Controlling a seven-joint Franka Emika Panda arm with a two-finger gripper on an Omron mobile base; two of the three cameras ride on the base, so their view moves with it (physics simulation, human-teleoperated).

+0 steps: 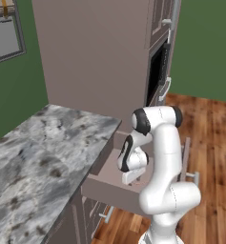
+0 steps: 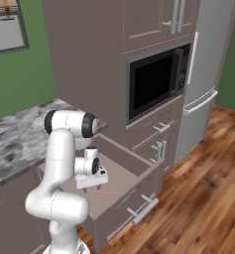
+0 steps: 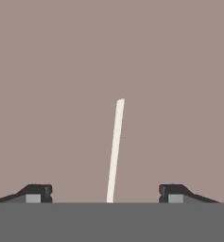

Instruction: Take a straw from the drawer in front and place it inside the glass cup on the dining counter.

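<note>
The drawer [image 2: 123, 172] stands pulled out below the marbled top, and my gripper [image 2: 96, 187] reaches down into it. On the drawer's bare floor lies the straw [image 2: 107, 193], thin and reddish-pink. In the hand view the straw [image 3: 115, 151] looks pale and runs straight up from between my gripper [image 3: 105, 193] fingers. Those fingertips [image 3: 38, 193] stand wide apart, one on each side, and neither touches it. From the left base view my hand [image 1: 132, 176] hangs low over the drawer [image 1: 108, 190]. The glass cup and the dining counter are out of view.
A marbled counter [image 1: 43, 152] runs along the left above cabinets. Behind the drawer rises a tall cabinet with a built-in microwave [image 2: 156, 82], and a steel fridge [image 2: 205, 74] stands to its right. Wooden floor [image 2: 198, 198] lies open to the right.
</note>
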